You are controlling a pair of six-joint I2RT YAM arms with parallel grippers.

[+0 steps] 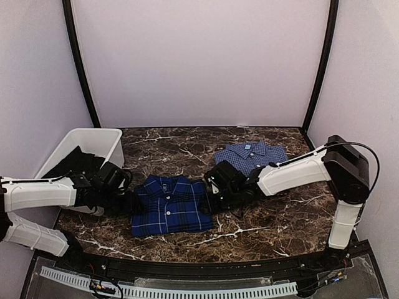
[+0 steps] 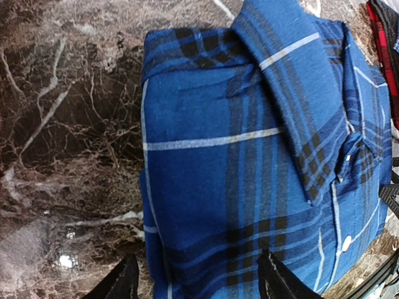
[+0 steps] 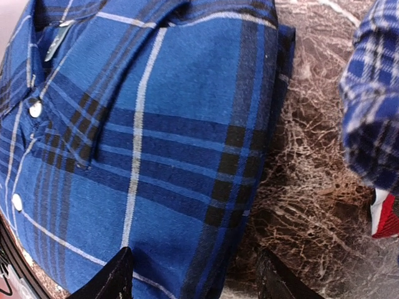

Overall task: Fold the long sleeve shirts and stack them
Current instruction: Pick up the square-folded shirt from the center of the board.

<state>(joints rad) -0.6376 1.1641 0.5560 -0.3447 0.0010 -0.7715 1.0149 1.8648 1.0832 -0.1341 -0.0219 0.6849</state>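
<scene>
big blue plaid shirt (image 1: 169, 204): folded into a neat block, lying flat in the middle of the table (image 1: 268, 218). Its collar points to the far side and its buttons face up.
left gripper (image 2: 199, 283): sits low at the left edge of the big blue plaid shirt. Its two fingers are spread wide and hold nothing. The edge of the cloth lies between them.
right gripper (image 3: 196, 280): sits low at the right edge of the same shirt. Its fingers are spread wide too, with nothing held.
light blue check shirt (image 1: 252, 156): folded, lying farther back and to the right, apart from the big one.
red shirt (image 3: 384, 215): only a small bit shows, peeking out from under the light blue check shirt.
white bin (image 1: 106, 138): stands at the left side of the table, with dark cloth (image 1: 78, 163) inside.
</scene>
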